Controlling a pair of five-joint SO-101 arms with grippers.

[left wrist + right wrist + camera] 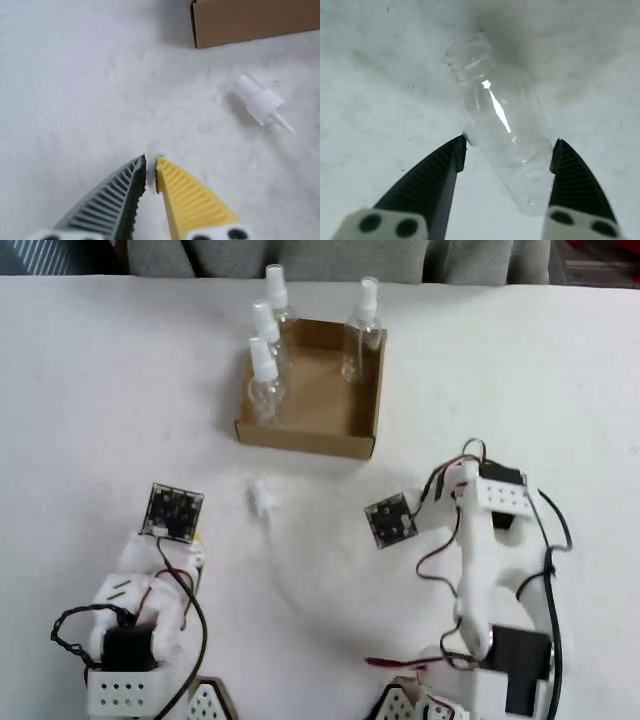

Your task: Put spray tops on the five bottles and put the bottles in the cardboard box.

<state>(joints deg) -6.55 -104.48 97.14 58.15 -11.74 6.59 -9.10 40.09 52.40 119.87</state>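
Within spread right hand (pixel 510 146), capless bottle (pixel 495 100)

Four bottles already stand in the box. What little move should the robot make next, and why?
Probably close the right arm's jaws on the uncapped bottle: it lies on the table between them as they stand open, and a loose spray top lies near the box.

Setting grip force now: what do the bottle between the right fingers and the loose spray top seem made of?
Bottle: probably clear plastic, glossy; the table shows through and a bright glint streaks its side. Spray top: likely white plastic, smooth, slightly translucent; moulded steps and nozzle stem.
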